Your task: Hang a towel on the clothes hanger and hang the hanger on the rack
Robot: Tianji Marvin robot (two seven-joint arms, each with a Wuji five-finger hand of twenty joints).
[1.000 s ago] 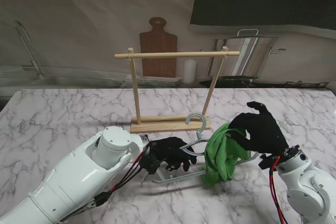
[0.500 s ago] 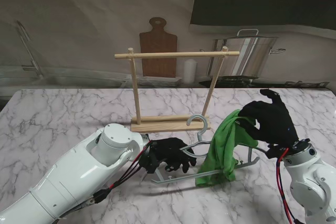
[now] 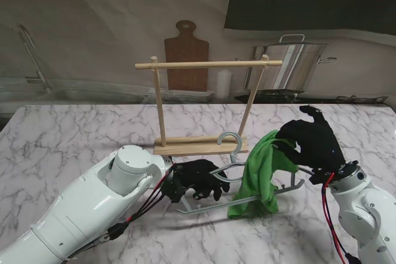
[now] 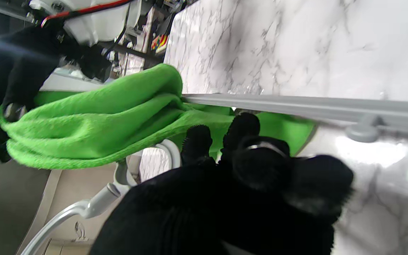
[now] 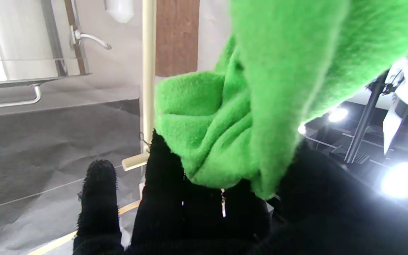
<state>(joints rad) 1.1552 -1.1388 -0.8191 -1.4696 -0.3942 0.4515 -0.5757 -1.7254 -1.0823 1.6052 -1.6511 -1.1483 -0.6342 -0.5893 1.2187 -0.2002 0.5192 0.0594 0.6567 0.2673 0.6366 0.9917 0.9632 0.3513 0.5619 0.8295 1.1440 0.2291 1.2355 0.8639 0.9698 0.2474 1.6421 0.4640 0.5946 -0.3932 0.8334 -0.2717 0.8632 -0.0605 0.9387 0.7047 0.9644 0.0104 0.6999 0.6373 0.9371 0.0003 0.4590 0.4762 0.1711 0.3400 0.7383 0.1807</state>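
Observation:
A grey clothes hanger [image 3: 207, 206] is held tilted above the marble table in front of the wooden rack [image 3: 207, 64], its hook [image 3: 229, 140] toward the rack's base. My left hand [image 3: 197, 179] is shut on the hanger near its neck; the wrist view shows my fingers [image 4: 240, 129] by the lower bar [image 4: 296, 105]. The green towel [image 3: 258, 174] hangs from my right hand [image 3: 309, 142], which is shut on its upper end. It drapes down across the hanger's right half and hides the bar there. The towel [image 5: 260, 88] fills the right wrist view above my palm [image 5: 197, 212].
The rack's base [image 3: 198, 147] stands just behind the hanger, with its right post [image 5: 148, 71] close to my right hand. A steel pot [image 3: 291, 66], a white bottle [image 3: 224, 83] and a brown cutting board [image 3: 185, 60] sit beyond the table's far edge.
My right hand lifted the bunched towel up and to the right, so it now hangs stretched over the hanger, then eased slightly back left. My left hand and the hanger shifted slightly left.

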